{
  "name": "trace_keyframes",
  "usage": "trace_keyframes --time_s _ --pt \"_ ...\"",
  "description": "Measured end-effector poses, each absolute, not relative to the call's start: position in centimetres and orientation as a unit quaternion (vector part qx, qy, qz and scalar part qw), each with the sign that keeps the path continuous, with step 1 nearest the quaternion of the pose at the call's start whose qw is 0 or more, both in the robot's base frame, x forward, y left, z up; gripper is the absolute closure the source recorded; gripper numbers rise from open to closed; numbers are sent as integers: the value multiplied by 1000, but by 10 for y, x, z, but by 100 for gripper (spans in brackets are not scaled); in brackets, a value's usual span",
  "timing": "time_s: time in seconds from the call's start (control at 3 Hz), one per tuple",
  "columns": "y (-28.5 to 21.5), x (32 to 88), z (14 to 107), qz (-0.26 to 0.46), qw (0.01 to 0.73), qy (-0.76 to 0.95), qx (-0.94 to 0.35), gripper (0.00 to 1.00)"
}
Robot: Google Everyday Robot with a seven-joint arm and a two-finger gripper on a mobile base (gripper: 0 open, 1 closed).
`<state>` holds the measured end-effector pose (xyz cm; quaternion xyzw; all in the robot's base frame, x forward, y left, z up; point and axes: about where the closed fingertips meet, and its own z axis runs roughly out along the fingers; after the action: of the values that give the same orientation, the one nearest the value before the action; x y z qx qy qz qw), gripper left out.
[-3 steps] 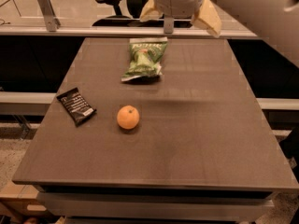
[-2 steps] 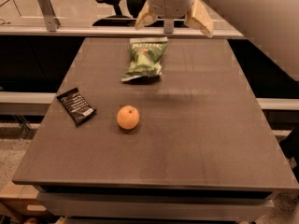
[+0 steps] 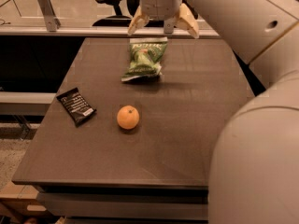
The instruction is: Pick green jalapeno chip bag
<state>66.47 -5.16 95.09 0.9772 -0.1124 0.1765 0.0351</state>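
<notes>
Above the far edge of the table [image 3: 187, 125] hangs the gripper [image 3: 163, 28], its two pale fingers [image 3: 136, 24] spread wide apart with nothing between them. Just below it, on the far middle of the tabletop, the green chip bag [image 3: 144, 59] lies flat, white lettering toward the gripper. Nearer the camera sits an orange [image 3: 127, 117], well apart from the bag, and to its left lies a small black wrapper [image 3: 75, 106] with a white label.

Dark table [image 3: 187, 139], black office chair [image 3: 110, 0] behind, pale floor [image 3: 23, 10]
</notes>
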Motion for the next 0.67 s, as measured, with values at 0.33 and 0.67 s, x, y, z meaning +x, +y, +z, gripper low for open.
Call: trace_keyframes --time_s 0.33,0.67 --pt "-40 680 932 155 7 -113 981 0" --pt "-30 687 908 132 -22 -126 983 0"
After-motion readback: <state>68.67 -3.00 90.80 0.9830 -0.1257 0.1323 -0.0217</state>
